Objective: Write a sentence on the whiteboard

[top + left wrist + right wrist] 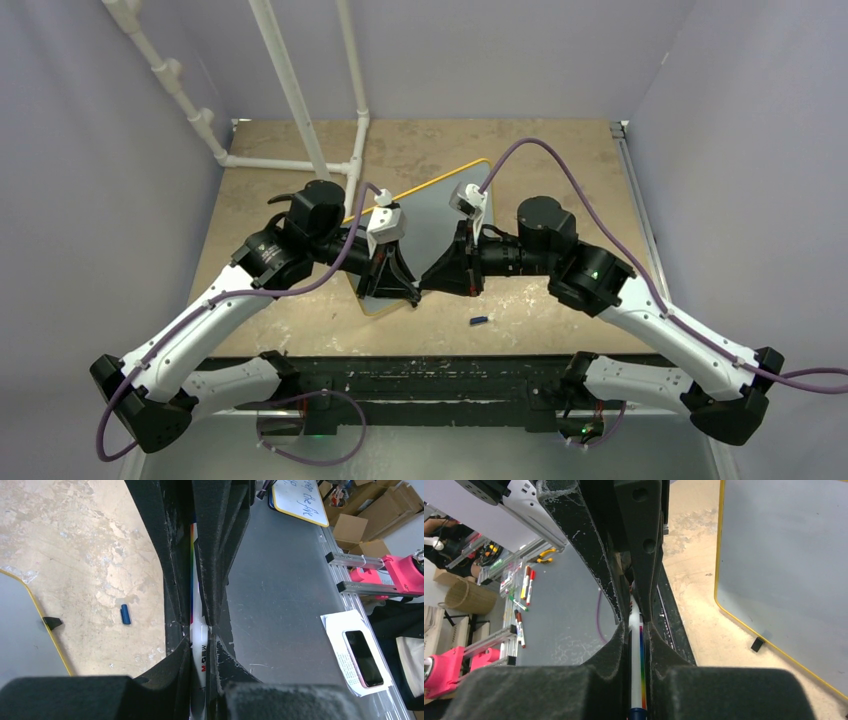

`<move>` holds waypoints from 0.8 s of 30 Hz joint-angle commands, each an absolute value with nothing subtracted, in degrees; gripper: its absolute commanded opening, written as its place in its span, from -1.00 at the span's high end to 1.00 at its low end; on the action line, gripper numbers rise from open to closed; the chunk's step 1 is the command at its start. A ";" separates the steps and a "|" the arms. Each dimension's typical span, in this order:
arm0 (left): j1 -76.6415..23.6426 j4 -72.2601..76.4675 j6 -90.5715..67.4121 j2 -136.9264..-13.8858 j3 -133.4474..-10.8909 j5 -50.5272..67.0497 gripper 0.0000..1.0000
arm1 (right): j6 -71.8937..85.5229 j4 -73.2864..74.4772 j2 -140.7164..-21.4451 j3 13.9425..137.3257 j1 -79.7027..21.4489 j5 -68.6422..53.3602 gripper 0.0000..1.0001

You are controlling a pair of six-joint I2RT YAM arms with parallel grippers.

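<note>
The whiteboard [445, 205], yellow-rimmed, lies tilted on the tabletop behind both grippers; it also shows in the left wrist view [20, 630] and the right wrist view [784, 565]. The parts that show are blank, and no sentence is in view. My left gripper [398, 285] and right gripper [442, 277] meet tip to tip above the board's near corner. Both are shut on one white marker with a rainbow stripe [200, 647] [636, 655], the left [201, 639] at one end and the right [637, 627] at the other. The marker's blue cap [478, 321] [125, 614] lies loose on the table.
White pipes [300, 110] stand at the back left of the tabletop. Grey walls close in both sides. Outside the cell, a second written-on board [300, 497], a phone on paper [362, 657] and several markers [521, 600] lie on a grey bench.
</note>
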State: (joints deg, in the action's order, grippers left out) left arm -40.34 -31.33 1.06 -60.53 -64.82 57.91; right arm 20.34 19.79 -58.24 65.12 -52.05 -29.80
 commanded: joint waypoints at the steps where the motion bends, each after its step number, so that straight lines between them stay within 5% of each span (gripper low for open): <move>1: -40.70 -30.34 1.82 -60.43 -66.56 56.84 0.84 | 19.43 18.08 -57.88 65.15 -51.94 -30.26 1.00; 4: -40.69 -29.04 0.45 -59.94 -67.33 49.54 0.01 | 19.49 18.72 -56.71 64.51 -51.94 -28.94 1.00; 7: -40.77 -27.51 -1.84 -59.17 -68.67 43.21 -0.24 | 19.84 18.84 -54.82 63.89 -51.94 -23.97 1.00; 18: -38.61 -24.57 -6.34 -60.27 -74.94 12.38 -0.35 | 20.29 16.23 -47.02 57.66 -51.95 -5.65 1.00; 24: -28.01 -22.35 -9.50 -61.75 -75.07 10.44 -0.35 | 21.55 12.50 -44.74 54.40 -51.94 -5.28 1.00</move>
